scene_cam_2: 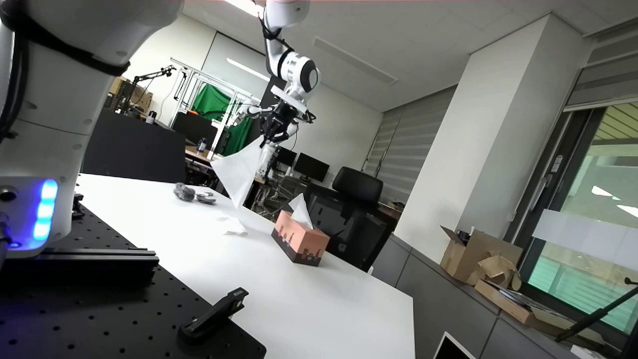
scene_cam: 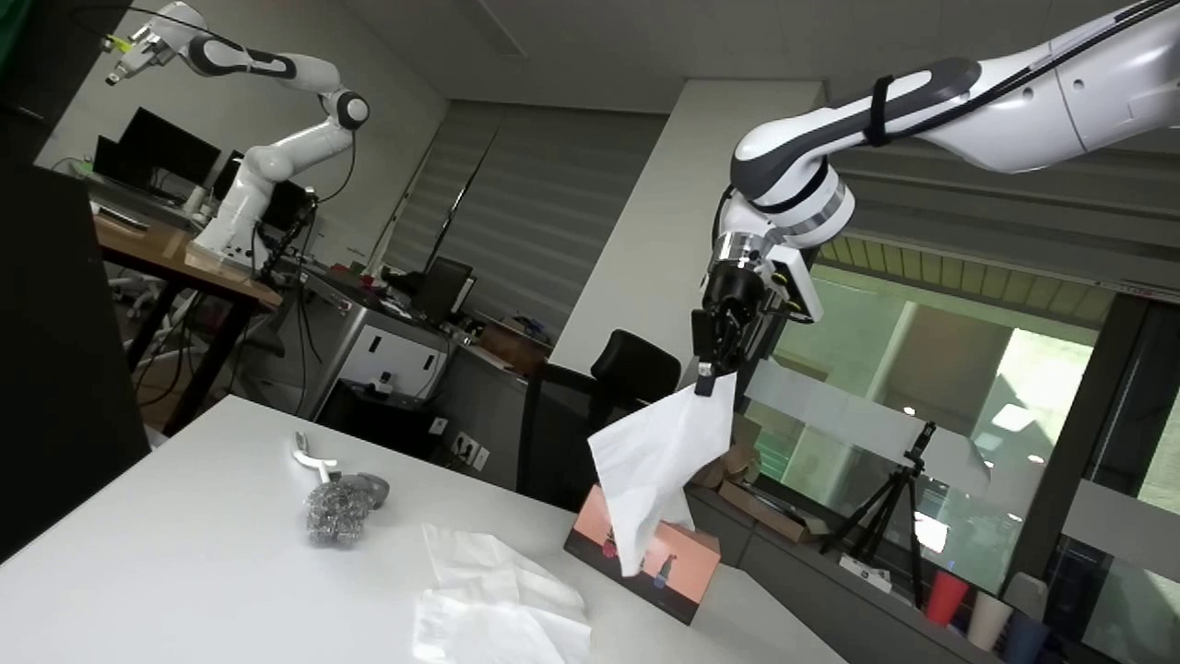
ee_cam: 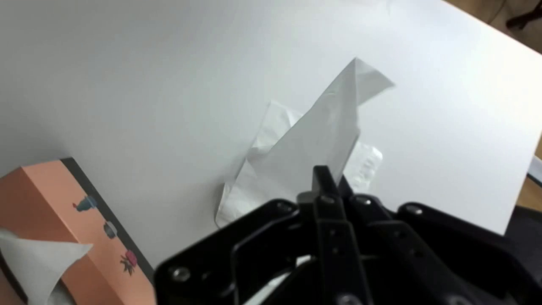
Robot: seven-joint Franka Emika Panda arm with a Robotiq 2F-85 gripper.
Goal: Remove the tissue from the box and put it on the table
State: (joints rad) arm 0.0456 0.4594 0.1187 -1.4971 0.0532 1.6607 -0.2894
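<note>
1. I see that the tissue point(scene_cam: 659, 461) is white and thin, with soft folds. In both exterior views it hangs like a limp flag and comes to a point at the bottom.
2. My claw point(scene_cam: 706, 380) is narrow, with the top bit of the tissue pinched between its tips.
3. The tissue is right below the claw, up in the air over the table point(scene_cam_2: 329, 309) and out of the box point(scene_cam_2: 286, 232).
4. In the wrist view I see more loose tissue point(ee_cam: 368, 161), crumpled on the table behind it.
5. Another tissue point(scene_cam_2: 301, 212) pokes up from the box top.
6. The box is peachy pink, with a dark band along the bottom. Its side has little blue, gray and pink pictures point(ee_cam: 110, 229); any words there are too small for me to read.
</note>
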